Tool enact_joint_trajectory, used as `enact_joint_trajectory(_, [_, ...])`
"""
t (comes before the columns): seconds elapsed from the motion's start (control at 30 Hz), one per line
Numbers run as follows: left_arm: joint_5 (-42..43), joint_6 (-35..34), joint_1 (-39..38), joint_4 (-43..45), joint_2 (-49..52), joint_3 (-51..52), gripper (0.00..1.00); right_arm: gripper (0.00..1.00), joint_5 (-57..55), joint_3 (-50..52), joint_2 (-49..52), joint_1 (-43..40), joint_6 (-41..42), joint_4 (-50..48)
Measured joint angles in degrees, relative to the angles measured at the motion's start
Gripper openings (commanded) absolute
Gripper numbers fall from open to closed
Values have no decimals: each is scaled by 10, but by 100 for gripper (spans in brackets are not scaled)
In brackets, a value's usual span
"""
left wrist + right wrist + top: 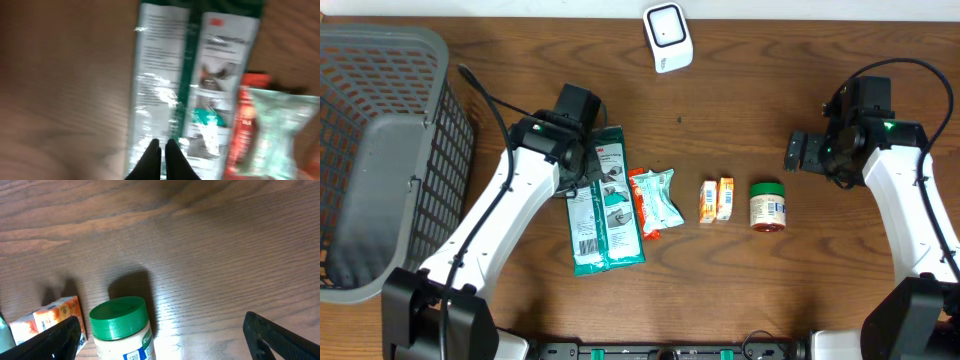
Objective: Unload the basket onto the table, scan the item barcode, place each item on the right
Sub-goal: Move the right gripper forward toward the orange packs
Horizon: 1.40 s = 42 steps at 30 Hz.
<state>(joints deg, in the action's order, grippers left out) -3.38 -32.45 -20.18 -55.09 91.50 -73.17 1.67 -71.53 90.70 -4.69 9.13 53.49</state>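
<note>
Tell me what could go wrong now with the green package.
The left fingers are shut over the glossy green package; they may slip off the film without gripping it. The orange pouch lies against the package's edge, so lifting it could drag the pouch along.

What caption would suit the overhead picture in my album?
Left hand shut over a green-and-white packet, right hand open near a green-lidded jar.
</note>
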Motion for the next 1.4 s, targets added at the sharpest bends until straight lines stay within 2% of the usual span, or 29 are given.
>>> enact_joint_trajectory(0.17, [-64, 7, 12, -20, 0, 0, 17, 99, 0, 0, 0, 0, 0, 0])
enact_joint_trajectory(0.23, [-76, 8, 25, -21, 0, 0, 34, 99, 0, 0, 0, 0, 0, 0])
enact_joint_trajectory(0.27, [-79, 6, 35, -21, 0, 0, 50, 99, 0, 0, 0, 0, 0, 0])
enact_joint_trajectory(0.3, [-82, 3, 42, -21, 0, 0, 57, 99, 0, 0, 0, 0, 0, 0])
enact_joint_trajectory(0.33, [-87, 5, 52, -21, 0, 0, 64, 99, 0, 0, 0, 0, 0, 0])
enact_joint_trajectory(0.43, [-93, -2, 71, -21, 0, 0, 75, 99, 0, 0, 0, 0, 0, 0])
enact_joint_trajectory(0.5, [-95, -4, 77, -21, 0, 0, 80, 99, 0, 0, 0, 0, 0, 0])
enact_joint_trajectory(0.83, [-97, -3, 77, -21, 0, 0, 82, 99, 9, 0, 0, 0, 4, 3])
enact_joint_trajectory(0.87, [-97, -3, 77, -21, 0, 0, 82, 82, 27, 0, 0, 0, 8, 10])
enact_joint_trajectory(0.9, [-97, -3, 77, -22, 0, 0, 82, 58, 43, 0, 0, 0, 9, 11])
enact_joint_trajectory(0.93, [-97, -3, 77, -21, 0, 0, 82, 15, 73, 0, 0, 0, 12, 11])
enact_joint_trajectory(0.97, [-97, -3, 77, -21, 0, 0, 82, 1, 96, -3, 0, 0, 11, 15])
enact_joint_trajectory(1.07, [-97, -5, 77, -21, 0, 0, 83, 1, 175, -24, 0, 1, 11, 38])
enact_joint_trajectory(1.2, [-97, -6, 77, -21, 0, 0, 83, 1, 278, -45, -1, 29, 11, 17])
enact_joint_trajectory(1.4, [-99, -6, 77, -21, 0, 0, 83, 1, 317, -32, 0, 181, 62, -88])
